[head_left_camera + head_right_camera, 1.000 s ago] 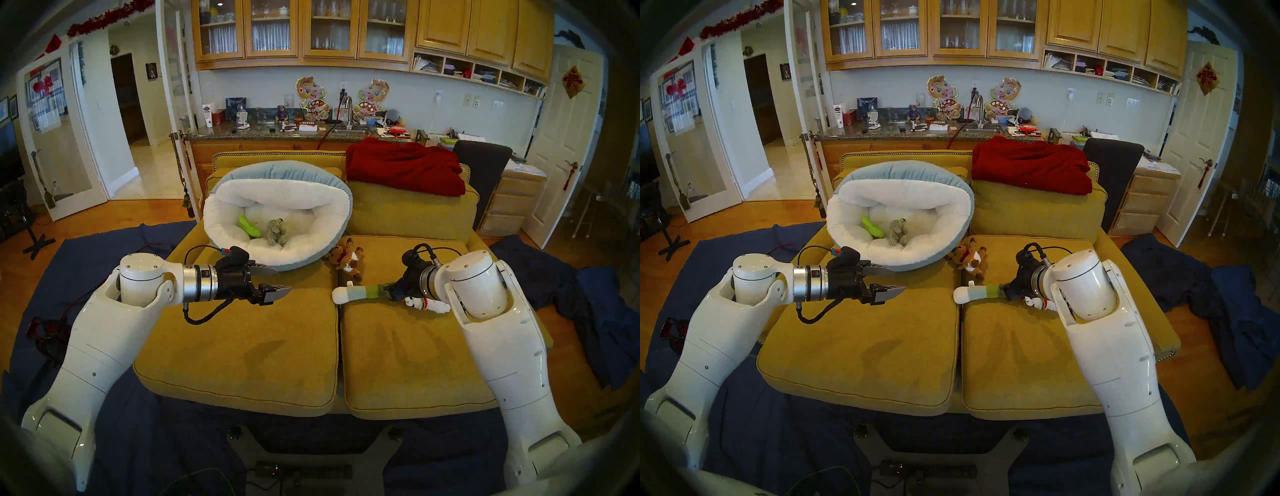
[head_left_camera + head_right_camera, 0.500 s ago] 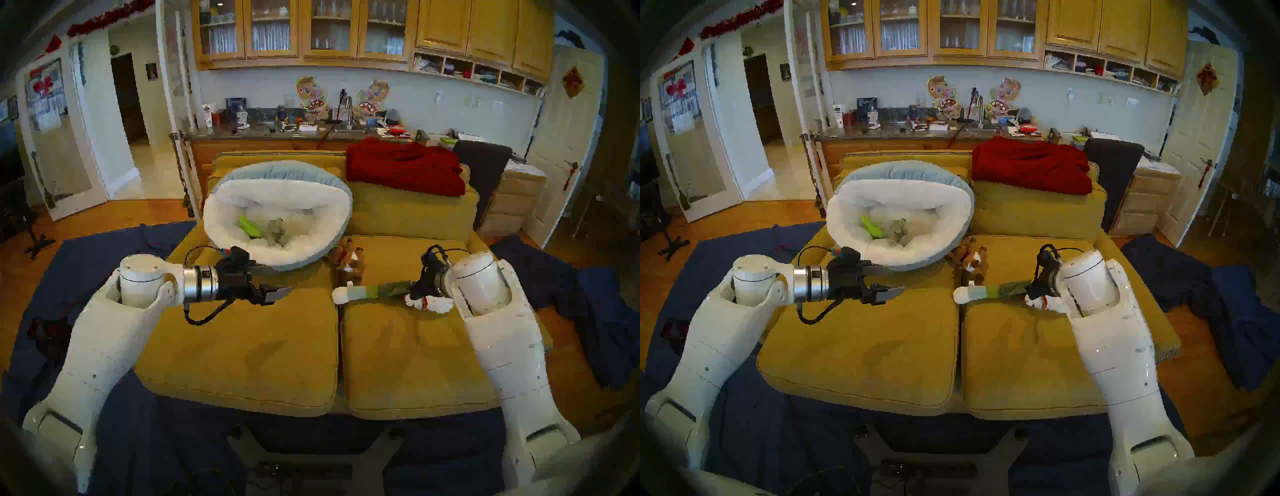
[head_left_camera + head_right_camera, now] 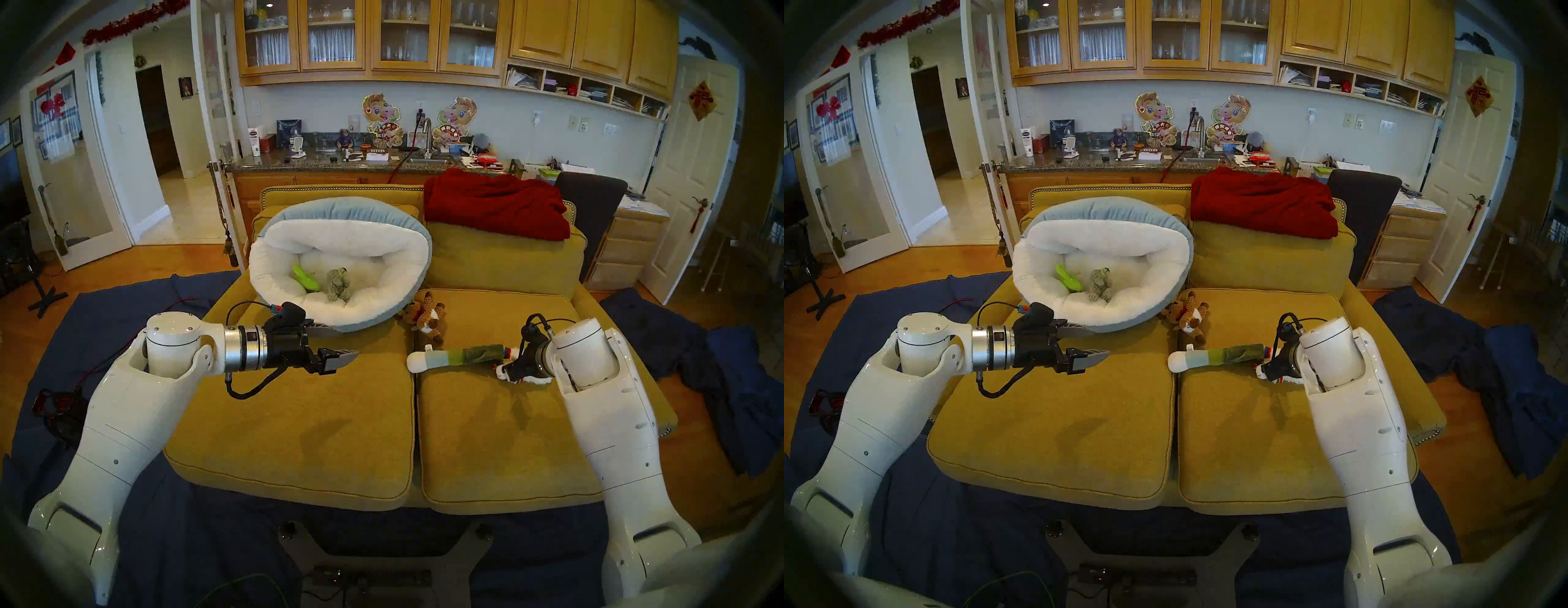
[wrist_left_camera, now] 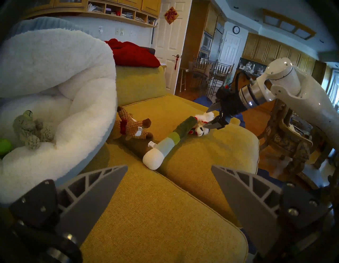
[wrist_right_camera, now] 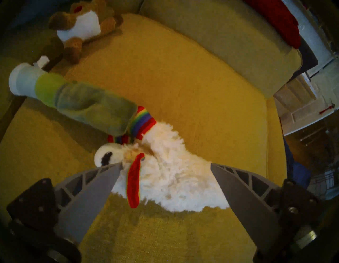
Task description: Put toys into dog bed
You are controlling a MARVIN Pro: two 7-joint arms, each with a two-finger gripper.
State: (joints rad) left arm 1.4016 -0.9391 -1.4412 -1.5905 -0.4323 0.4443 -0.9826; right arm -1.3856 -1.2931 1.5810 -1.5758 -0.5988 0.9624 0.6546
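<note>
The white animal with rainbow paws (image 5: 170, 183) is straddled on the sofa cushion (image 5: 183, 73) by the spread, empty right gripper (image 5: 165, 176), so closing and lifting are judged next, the left gripper (image 3: 335, 344) idling agape before the dog bed (image 3: 339, 314), where two toys already lie

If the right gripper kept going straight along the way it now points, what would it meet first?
Most likely the white fluffy toy: the right gripper points down at it, open, one finger either side of its body. Whether the tips already touch it is unclear.
</note>
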